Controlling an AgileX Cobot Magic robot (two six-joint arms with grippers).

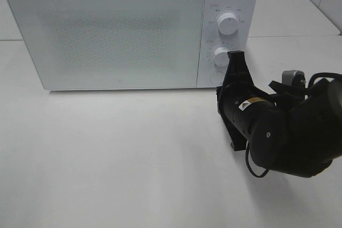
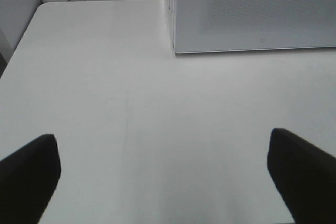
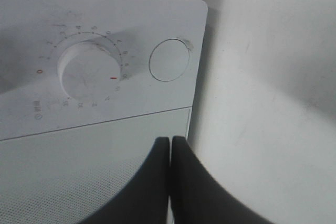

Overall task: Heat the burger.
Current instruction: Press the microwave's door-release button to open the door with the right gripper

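From above, a closed microwave (image 1: 107, 30) is seen on the desk (image 1: 107, 174), with the right fingers (image 1: 235, 65) just beside its lower dial (image 1: 220, 56). At the left wrist, the left fingers (image 2: 29, 177) are held wide apart above the desk. At the right wrist, the right fingers are pressed together, empty. The burger is shown in no view, so its place and heading cannot be told.

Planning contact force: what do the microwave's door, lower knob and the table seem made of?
Door: probably glass or glossy plastic, pale grey with fine dot mesh. Lower knob: white moulded plastic by its look, matte. Table: smooth white, faintly shiny, perhaps laminate; unsure.
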